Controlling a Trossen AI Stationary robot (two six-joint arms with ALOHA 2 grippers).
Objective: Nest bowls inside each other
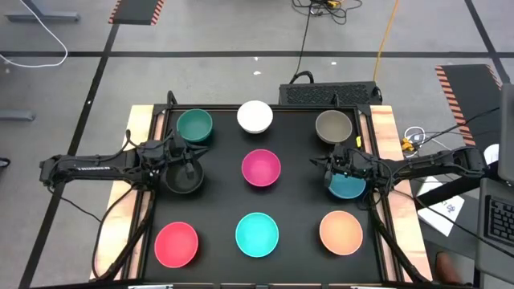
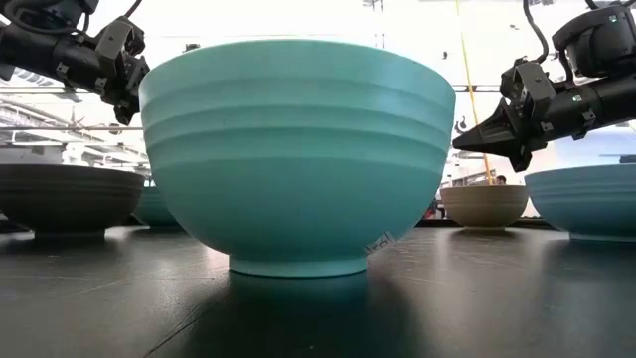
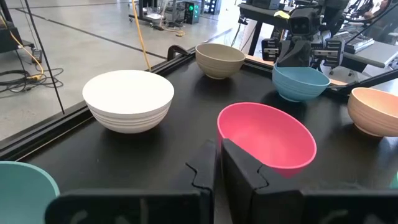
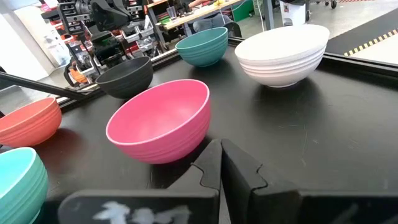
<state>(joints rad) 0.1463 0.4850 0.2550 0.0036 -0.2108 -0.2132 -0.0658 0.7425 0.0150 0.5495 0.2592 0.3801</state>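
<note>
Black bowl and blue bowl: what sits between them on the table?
In the high view, the magenta bowl sits between the black bowl and the blue bowl, apart from both.

Nine bowls [image 1: 261, 168], one of each colour, on one table [image 1: 299, 201]; two arms [image 1: 96, 166].
</note>
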